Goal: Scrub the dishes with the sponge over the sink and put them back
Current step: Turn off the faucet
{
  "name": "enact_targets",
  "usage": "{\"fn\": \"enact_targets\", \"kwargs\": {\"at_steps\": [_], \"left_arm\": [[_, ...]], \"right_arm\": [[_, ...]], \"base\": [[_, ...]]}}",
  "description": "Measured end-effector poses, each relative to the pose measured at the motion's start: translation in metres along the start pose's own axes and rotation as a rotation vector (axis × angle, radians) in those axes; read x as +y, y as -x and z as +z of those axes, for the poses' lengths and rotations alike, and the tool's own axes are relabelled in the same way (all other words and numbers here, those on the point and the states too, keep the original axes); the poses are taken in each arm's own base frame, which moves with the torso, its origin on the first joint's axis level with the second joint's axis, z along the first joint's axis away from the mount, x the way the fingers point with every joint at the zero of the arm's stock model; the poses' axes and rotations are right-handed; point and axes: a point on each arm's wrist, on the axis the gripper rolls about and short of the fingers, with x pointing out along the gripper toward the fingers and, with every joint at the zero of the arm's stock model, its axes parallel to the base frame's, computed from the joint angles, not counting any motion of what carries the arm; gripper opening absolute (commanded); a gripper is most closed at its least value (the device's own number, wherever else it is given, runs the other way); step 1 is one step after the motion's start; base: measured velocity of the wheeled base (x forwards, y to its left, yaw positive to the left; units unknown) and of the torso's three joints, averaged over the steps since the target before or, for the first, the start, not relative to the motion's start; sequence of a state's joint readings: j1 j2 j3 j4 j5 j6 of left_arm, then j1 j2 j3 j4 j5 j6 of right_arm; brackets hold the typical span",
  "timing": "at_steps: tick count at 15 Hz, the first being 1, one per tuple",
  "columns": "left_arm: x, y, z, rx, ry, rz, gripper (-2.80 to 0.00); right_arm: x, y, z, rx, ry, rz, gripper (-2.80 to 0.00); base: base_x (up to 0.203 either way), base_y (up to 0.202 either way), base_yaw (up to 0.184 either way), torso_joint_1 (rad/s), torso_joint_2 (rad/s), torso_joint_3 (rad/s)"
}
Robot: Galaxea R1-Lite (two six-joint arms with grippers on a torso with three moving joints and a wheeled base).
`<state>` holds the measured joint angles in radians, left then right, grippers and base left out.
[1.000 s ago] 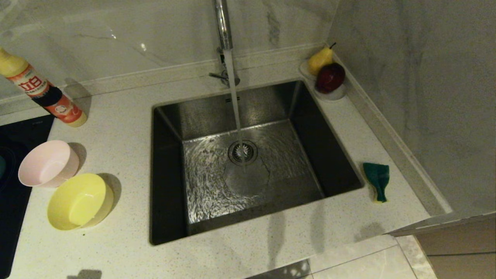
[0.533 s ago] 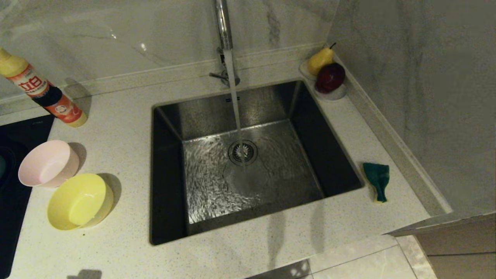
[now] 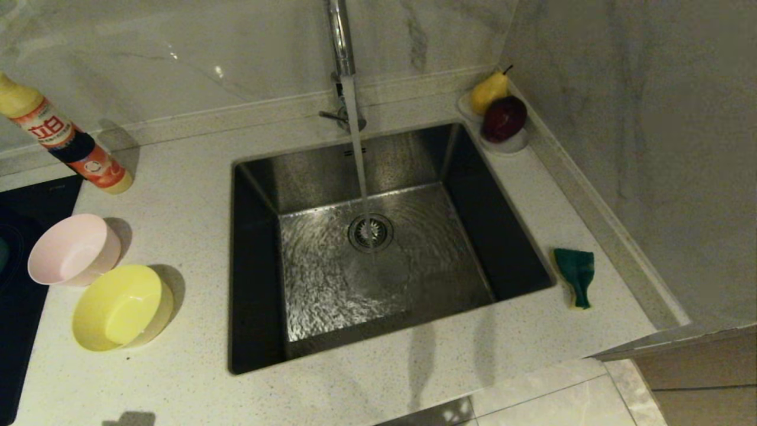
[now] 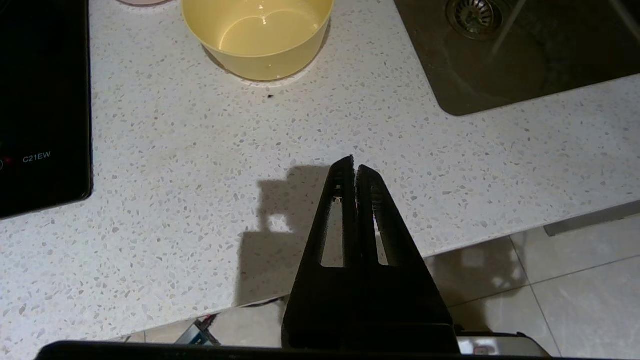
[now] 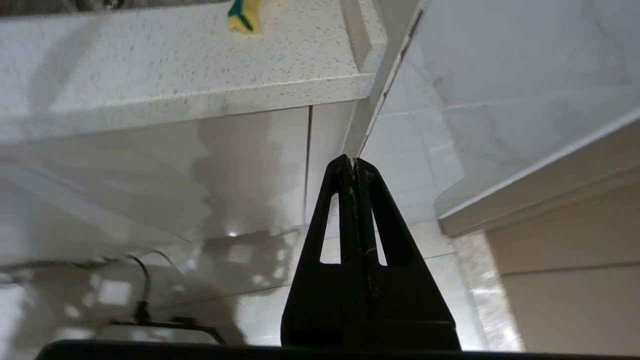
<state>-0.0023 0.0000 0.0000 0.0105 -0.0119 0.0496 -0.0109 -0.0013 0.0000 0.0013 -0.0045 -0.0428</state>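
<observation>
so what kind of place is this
Most likely a home kitchen counter: a steel sink set in a speckled countertop with the faucet running, a black cooktop beside it, and a dish soap bottle, sponge and plastic bowls nearby.

The sink (image 3: 307,177) is brushed stainless steel, its floor rippled under running water. The desk (image 3: 177,195) is pale speckled stone, smooth. Glossy veined marble covers the wall (image 3: 177,47). The pink bowl (image 3: 74,248) and yellow bowl (image 3: 121,306) look like matte plastic. The sponge (image 3: 576,275) shows a rough dark green scouring face over yellow foam. The faucet (image 3: 339,35) is polished chrome.
</observation>
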Motion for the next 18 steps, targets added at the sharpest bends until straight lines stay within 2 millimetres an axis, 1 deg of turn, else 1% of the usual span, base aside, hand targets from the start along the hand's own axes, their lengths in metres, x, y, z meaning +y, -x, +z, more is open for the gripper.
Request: {"fn": "enact_targets", "kwargs": {"at_steps": [2, 10, 15, 16, 18], "left_arm": [[0.0, 0.0, 0.0, 0.0, 0.0, 0.0, -2.8], [0.0, 0.0, 0.0, 0.002, -0.012, -0.002, -2.8], [0.0, 0.001, 0.003, -0.009, 0.03, -0.001, -2.8], [0.0, 0.004, 0.012, -0.034, 0.043, -0.008, -2.8], [0.001, 0.018, 0.05, -0.117, 0.057, -0.049, -2.8]], "right_arm": [[0.0, 0.0, 0.0, 0.001, -0.024, -0.003, -2.8], [0.0, 0.0, 0.0, 0.002, -0.025, -0.002, -2.8], [0.0, 0.0, 0.0, 0.002, -0.025, -0.003, -2.8], [0.0, 0.0, 0.0, 0.002, -0.025, -0.002, -2.8], [0.0, 0.0, 0.0, 0.002, -0.025, -0.003, -2.8]], "base": [[0.0, 0.0, 0.0, 0.0, 0.0, 0.0], [0.0, 0.0, 0.0, 0.0, 0.0, 0.0], [0.0, 0.0, 0.0, 0.0, 0.0, 0.0], [0.0, 0.0, 0.0, 0.0, 0.0, 0.0], [0.0, 0.0, 0.0, 0.0, 0.0, 0.0]]}}
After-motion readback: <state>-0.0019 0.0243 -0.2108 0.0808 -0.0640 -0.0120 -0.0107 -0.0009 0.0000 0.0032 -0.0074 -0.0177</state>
